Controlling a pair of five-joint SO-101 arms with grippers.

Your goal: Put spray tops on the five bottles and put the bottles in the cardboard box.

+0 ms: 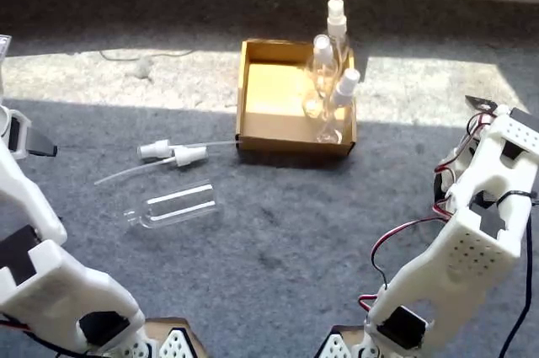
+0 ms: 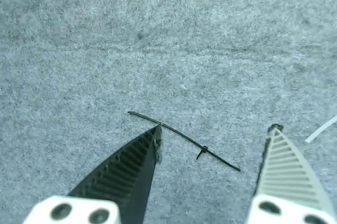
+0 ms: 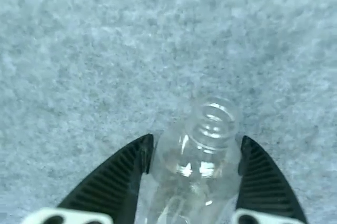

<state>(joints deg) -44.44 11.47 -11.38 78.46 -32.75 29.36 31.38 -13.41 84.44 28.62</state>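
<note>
Three capped bottles (image 1: 330,80) stand in the cardboard box (image 1: 286,146); one bare bottle (image 1: 173,206) and two spray tops (image 1: 173,153) lie on the carpet (image 1: 295,232) beside it; left fingers (image 2: 131,171) gape wide, empty; right fingers (image 3: 116,182) clasp an open-necked bottle (image 3: 210,145); capping the fourth looks in hand, so a top needs fetching next.

- The carpet (image 1: 278,232) is grey and speckled, paler in a sunlit band on the far side.
- The box (image 1: 290,146) is tan-yellow cardboard.
- The bottles (image 1: 324,80) in the box are clear with white tops.
- The two loose spray tops (image 1: 173,152) are white, and the lying bottle (image 1: 173,206) near them is clear.
- Both arms (image 1: 472,240) are white with black parts; the right one's wires (image 1: 396,236) are red and black.
- The left gripper (image 2: 216,128) has one black ribbed finger (image 2: 131,166) and one pale grey.
- The right gripper (image 3: 197,138) has two black ribbed fingers around a clear bottle (image 3: 213,116).
- The tie (image 2: 184,139) is black.
</note>
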